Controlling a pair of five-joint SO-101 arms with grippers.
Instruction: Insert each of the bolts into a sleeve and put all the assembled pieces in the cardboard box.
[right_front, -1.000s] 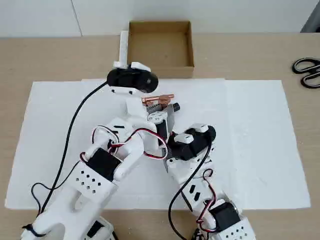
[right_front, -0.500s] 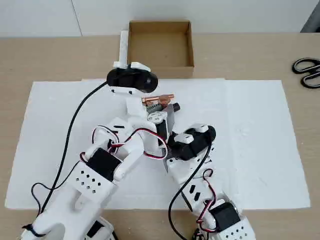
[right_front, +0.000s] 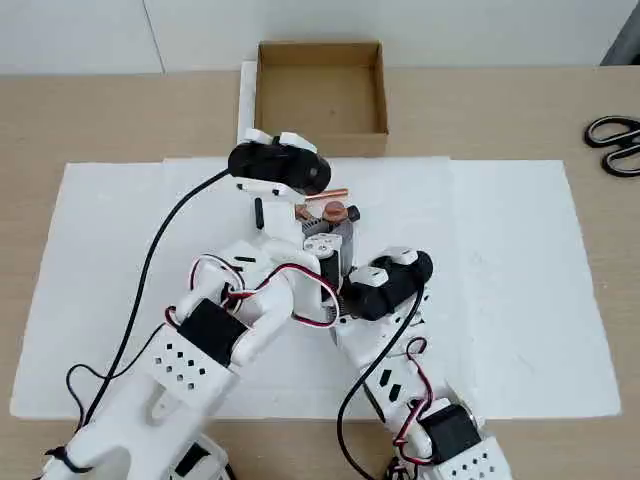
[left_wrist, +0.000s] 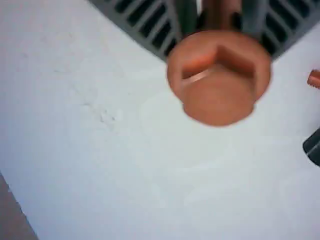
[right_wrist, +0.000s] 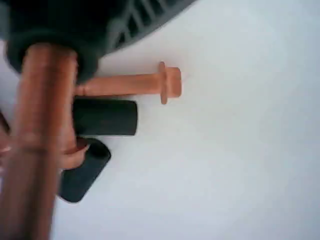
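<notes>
Copper bolt (left_wrist: 218, 75), which we judge rigid, light and slick, sits clamped in the left gripper; we would hold its shaft.

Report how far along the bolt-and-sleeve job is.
Done: nothing yet; the cardboard box is empty. In hand: the left gripper clamps one bolt, its visible shaft bare copper. Remaining: a loose bolt, a black sleeve and a second sleeve lie unassembled on the foam sheet. Every bolt needs sleeving, then boxing.
</notes>
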